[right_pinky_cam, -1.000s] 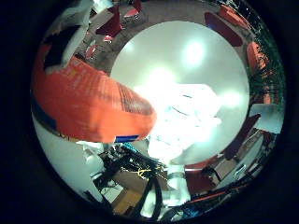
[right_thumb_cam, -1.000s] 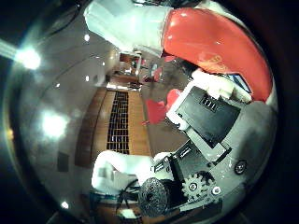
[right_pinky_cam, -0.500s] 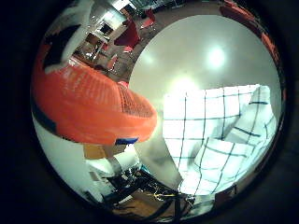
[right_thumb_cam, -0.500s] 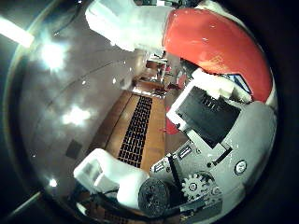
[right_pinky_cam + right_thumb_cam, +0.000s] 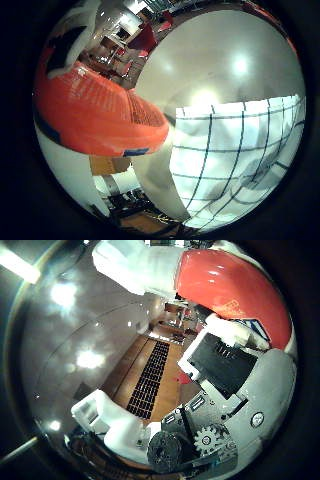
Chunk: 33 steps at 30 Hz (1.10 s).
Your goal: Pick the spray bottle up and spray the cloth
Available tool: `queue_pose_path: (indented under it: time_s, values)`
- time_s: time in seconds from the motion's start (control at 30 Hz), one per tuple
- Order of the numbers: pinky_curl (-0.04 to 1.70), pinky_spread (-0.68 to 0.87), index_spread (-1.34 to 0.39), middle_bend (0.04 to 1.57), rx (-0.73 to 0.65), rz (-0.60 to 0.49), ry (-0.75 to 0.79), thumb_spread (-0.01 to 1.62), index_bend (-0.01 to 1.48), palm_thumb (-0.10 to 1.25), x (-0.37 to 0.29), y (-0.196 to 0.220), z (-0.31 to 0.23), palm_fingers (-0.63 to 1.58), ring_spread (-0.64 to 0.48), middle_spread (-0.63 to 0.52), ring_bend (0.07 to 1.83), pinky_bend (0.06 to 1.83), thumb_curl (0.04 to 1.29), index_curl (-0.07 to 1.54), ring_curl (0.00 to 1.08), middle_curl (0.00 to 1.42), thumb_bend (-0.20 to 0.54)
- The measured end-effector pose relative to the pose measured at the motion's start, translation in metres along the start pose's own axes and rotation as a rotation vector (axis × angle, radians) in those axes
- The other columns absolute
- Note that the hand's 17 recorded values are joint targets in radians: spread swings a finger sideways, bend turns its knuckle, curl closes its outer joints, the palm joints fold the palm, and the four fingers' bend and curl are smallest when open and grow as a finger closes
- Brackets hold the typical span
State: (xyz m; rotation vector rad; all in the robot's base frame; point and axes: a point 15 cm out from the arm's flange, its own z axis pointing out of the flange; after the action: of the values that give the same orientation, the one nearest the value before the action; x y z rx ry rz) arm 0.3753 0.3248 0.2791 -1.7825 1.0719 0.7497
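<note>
Curling round the orange spray bottle (image 5: 230, 285), the hand (image 5: 225, 405) holds it close against the palm. Only the little-finger side shows the white checked cloth (image 5: 235, 160), spread on the round pale table (image 5: 220, 65) beside the bottle (red chairs (image 5: 145, 37) stand beyond the table).

Legible text: none. We note faint print and a blue patch on the orange spray bottle (image 5: 230, 287); we cannot read either.
</note>
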Motion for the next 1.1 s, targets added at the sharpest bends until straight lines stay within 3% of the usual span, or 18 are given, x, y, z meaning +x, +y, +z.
queue_pose_path:
  time_s: [0.27, 0.37, 0.4, 0.57, 0.7, 0.87, 1.0, 1.1]
  values:
    - [1.29, -0.21, -0.2, 1.37, -0.021, 0.018, 0.001, 0.99, 1.12, 0.88, 0.015, 0.007, 0.008, 1.14, -0.21, -0.09, 1.33, 1.01, 0.75, 0.73, 0.74, 0.61, -0.028]
    - [1.19, -0.25, -0.23, 1.32, -0.031, 0.012, 0.008, 0.96, 0.93, 0.84, 0.016, 0.01, 0.008, 1.11, -0.2, -0.09, 1.31, 1.01, 0.72, 0.7, 0.7, 0.6, -0.028]
    - [1.14, -0.27, -0.25, 1.28, -0.035, 0.009, 0.006, 0.95, 0.8, 0.83, 0.015, 0.01, 0.008, 1.07, -0.2, -0.09, 1.3, 1.01, 0.7, 0.68, 0.67, 0.58, -0.028]
    - [0.97, -0.4, -0.33, 1.05, -0.079, -0.012, -0.001, 0.95, 0.34, 0.81, 0.012, 0.02, 0.01, 0.69, -0.26, -0.13, 1.25, 1.07, 0.64, 0.62, 0.62, 0.54, -0.026]
    - [0.89, -0.44, -0.39, 0.87, -0.101, -0.027, 0.005, 1.04, 0.25, 0.78, 0.01, 0.024, 0.007, 0.41, -0.28, -0.15, 1.19, 0.96, 0.57, 0.58, 0.59, 0.52, -0.025]
    - [0.83, -0.17, -0.39, 0.71, -0.099, -0.041, -0.001, 1.07, 0.3, 0.72, 0.003, 0.022, 0.005, 0.13, -0.21, -0.11, 0.96, 0.74, 0.49, 0.54, 0.52, 0.48, -0.027]
    - [0.76, 0.11, -0.35, 0.62, -0.093, -0.058, -0.008, 1.07, 0.28, 0.71, -0.007, 0.019, 0.001, 0.13, -0.13, -0.07, 0.85, 0.63, 0.45, 0.5, 0.46, 0.44, -0.023]
    - [0.71, 0.23, -0.32, 0.59, -0.07, -0.078, -0.009, 1.07, 0.26, 0.71, -0.016, 0.013, -0.009, 0.15, -0.11, -0.05, 0.81, 0.57, 0.43, 0.48, 0.44, 0.43, -0.025]
